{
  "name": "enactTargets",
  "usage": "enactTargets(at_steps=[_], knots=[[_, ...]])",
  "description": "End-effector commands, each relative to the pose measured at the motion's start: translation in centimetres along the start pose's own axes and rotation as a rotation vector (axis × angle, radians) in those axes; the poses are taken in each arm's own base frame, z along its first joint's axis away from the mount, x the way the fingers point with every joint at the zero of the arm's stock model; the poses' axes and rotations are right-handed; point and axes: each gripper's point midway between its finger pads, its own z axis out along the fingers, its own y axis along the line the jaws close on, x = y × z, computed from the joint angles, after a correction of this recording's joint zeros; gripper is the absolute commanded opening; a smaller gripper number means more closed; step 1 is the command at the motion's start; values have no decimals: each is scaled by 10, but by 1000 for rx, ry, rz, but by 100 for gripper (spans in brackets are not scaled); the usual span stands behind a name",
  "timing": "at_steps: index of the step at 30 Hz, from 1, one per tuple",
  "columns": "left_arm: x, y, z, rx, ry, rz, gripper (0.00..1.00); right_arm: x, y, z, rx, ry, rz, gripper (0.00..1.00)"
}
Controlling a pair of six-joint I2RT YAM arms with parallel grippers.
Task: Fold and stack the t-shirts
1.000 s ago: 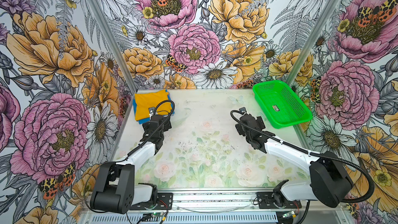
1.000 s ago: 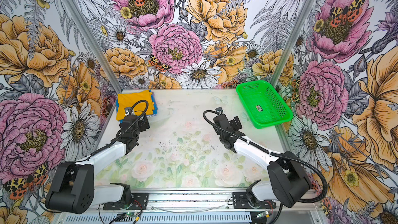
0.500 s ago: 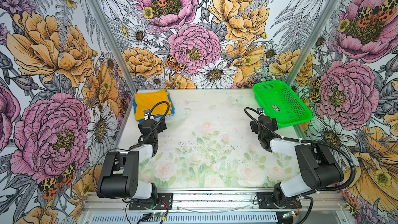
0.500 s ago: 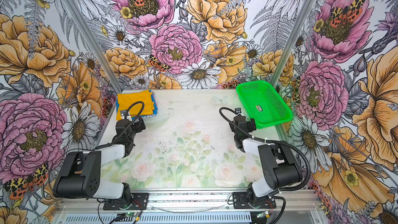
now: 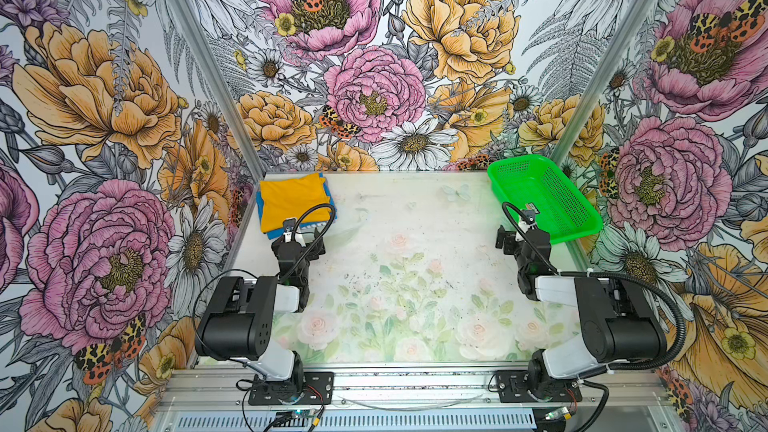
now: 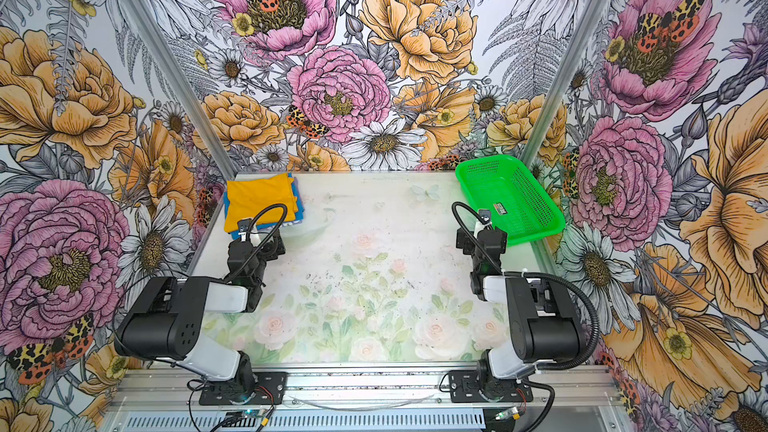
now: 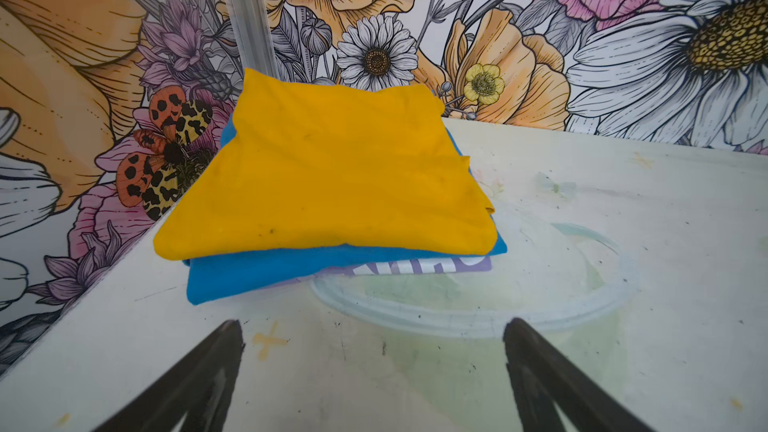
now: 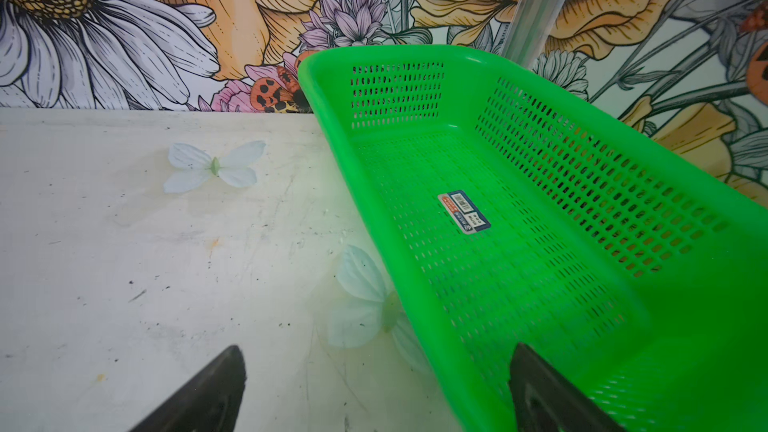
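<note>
The t-shirts lie folded in one stack at the table's back left corner. The mustard-yellow t-shirt is on top of the bright blue t-shirt. A lilac printed layer peeks out under the blue. My left gripper is open and empty, a short way in front of the stack and not touching it. My right gripper is open and empty at the near corner of the basket.
A bright green perforated basket stands empty at the back right, with a label on its floor. Both arms are folded back near the front rail, one at each side. Flowered walls close in the table's left, back and right sides.
Both arms have folded back toward their bases. The right gripper moved from the middle toward the basket, and the left drew slightly back from the stack. Both stayed open.
</note>
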Motion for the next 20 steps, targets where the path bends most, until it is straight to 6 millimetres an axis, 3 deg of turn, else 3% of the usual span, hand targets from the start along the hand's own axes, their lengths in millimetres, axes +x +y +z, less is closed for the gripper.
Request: enactTargets(at_steps=[1,20], knots=[[-16,1,-1,-30,-63,22,99,-7,11,-3,-69,-72,34,100],[-15,1,2,-8,-48,16,99,-4,6,-2,-47,-44,46,100]])
